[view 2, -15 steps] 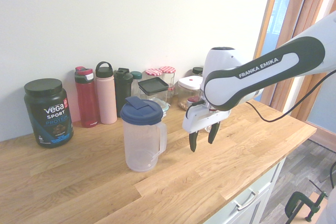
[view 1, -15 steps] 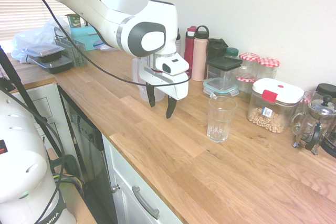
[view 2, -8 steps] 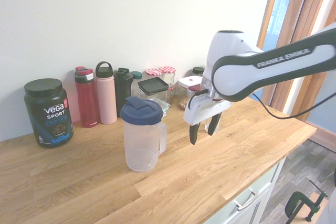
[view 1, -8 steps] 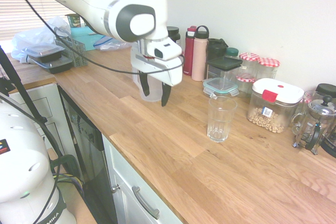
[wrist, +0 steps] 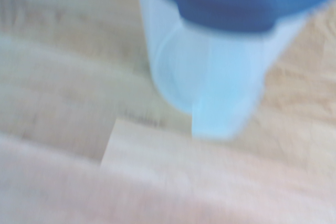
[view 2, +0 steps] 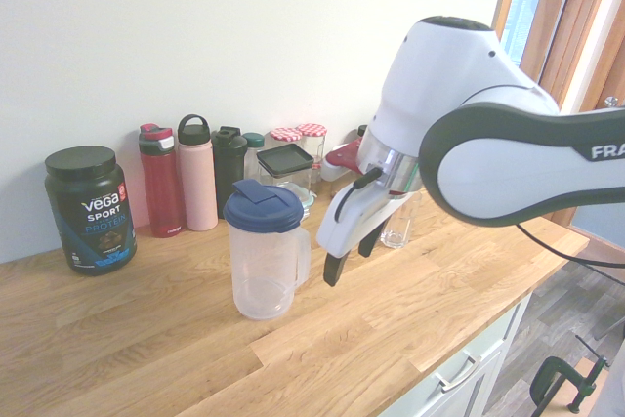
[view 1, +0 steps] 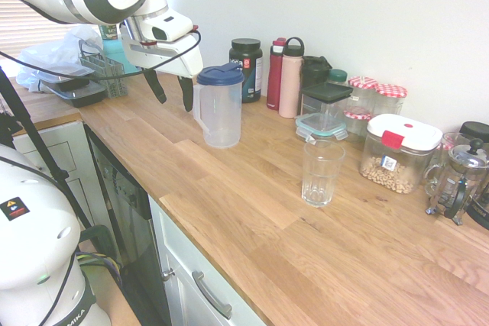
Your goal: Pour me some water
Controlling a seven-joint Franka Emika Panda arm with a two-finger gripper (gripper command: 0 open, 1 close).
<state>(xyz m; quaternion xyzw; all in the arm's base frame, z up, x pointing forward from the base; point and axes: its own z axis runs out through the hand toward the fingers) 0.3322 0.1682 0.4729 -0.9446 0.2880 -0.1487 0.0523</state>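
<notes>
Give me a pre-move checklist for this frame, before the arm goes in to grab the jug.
1. Gripper open and empty: ok.
2. Jug upright on the counter, blue lid on: ok.
3. Jug handle free to grasp: ok in the second exterior view, where it faces the gripper with a gap between them.
4. Water in the jug: cannot tell; it looks clear throughout.
5. Glass upright, mouth unobstructed, apart from the jug: ok.
6. Bottles behind stand apart from the jug: ok.
</notes>
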